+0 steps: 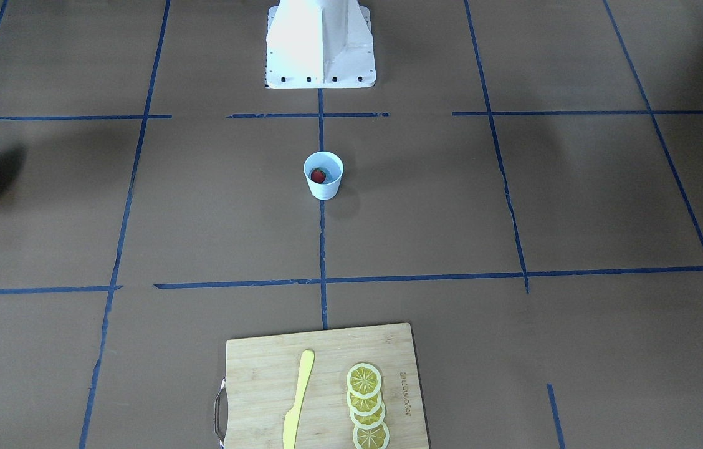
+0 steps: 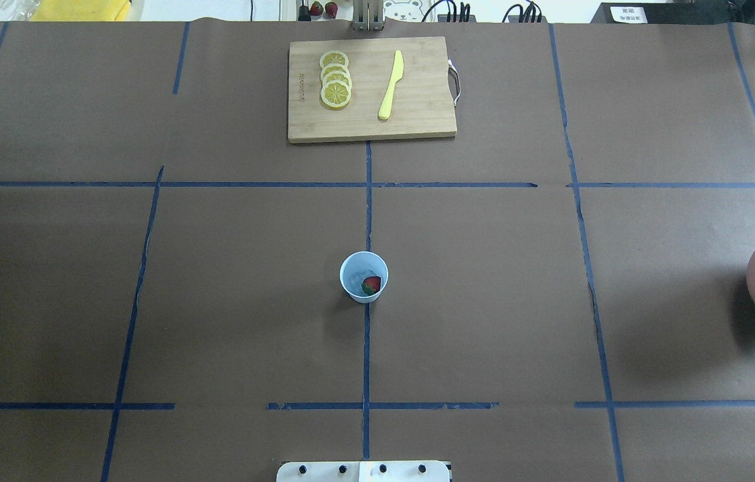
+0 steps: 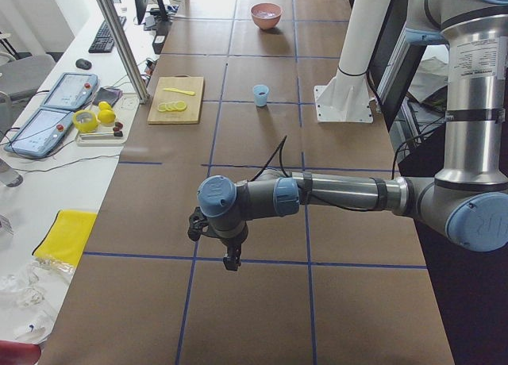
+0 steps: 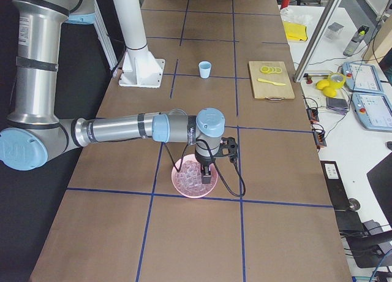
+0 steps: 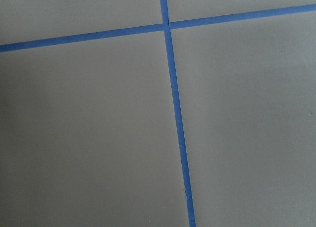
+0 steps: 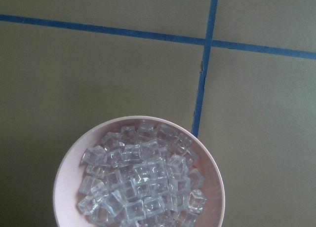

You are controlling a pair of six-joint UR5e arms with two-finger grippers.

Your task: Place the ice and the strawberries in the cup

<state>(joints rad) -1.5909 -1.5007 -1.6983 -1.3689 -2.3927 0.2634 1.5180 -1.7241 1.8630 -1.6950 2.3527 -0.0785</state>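
Left arm (image 3: 341,194): extended low and level, wrist turned down. Left gripper (image 3: 231,262): pointing down over a tape crossing (image 5: 167,25), well apart from the cup (image 2: 351,271), on the robot's left of it. Finger state: cannot tell (side view only).

Right arm (image 4: 116,130): likewise level. Right gripper (image 4: 206,171): pointing straight down over the pink bowl (image 6: 63,187), well apart from the cup, on the robot's right of it. Tips in the air above the heaped ice (image 6: 143,182); grip not determinable.

Cup: upright, mouth up, on the centre tape line.

Strawberry (image 2: 371,285): inside the cup, toward its robot's-right side. Too small to judge its long axis.

Cutting board (image 2: 364,127) with lemon slices (image 2: 336,87) and yellow knife (image 2: 391,86): beyond the cup, opposite the robot base.
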